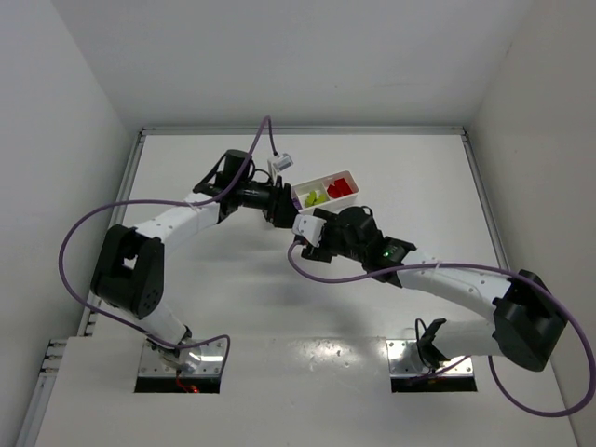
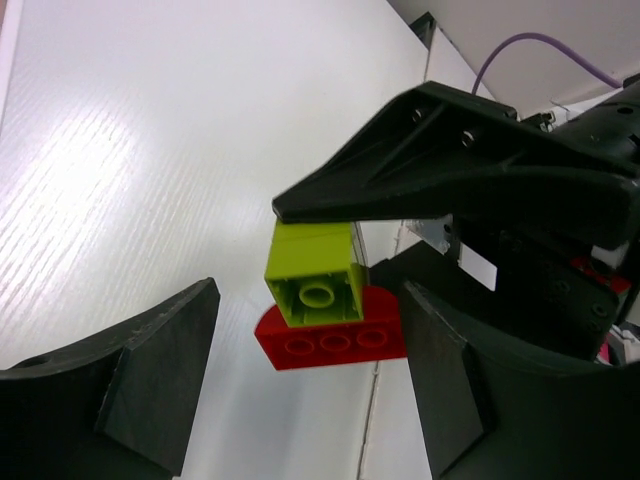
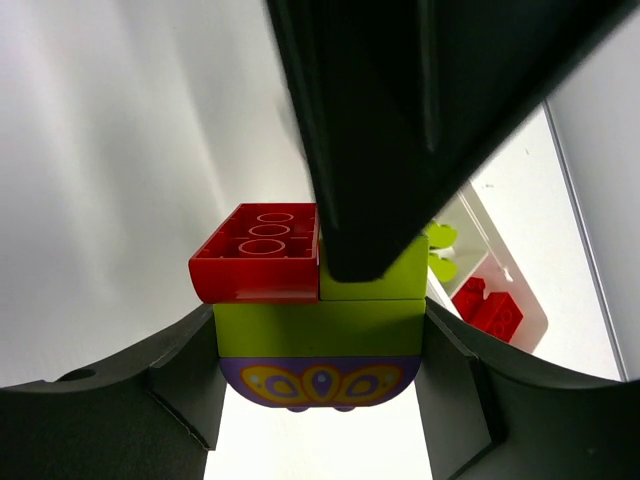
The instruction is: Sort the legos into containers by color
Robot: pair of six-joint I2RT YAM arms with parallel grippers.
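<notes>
Red, yellow-green and purple legos [image 3: 318,325] stacked | right gripper [image 3: 320,385] clamps them | left gripper [image 2: 310,388] spread wide, empty

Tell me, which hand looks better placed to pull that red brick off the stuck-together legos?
Probably the left hand: its open fingers flank the red brick. The right hand is occupied, clamped on the wide yellow-green brick in the stack, so it can only hold steady.

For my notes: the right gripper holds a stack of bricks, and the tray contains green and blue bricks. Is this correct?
No blue: the tray contains green bricks and red bricks, as the right wrist view shows. The rest is right.
</notes>
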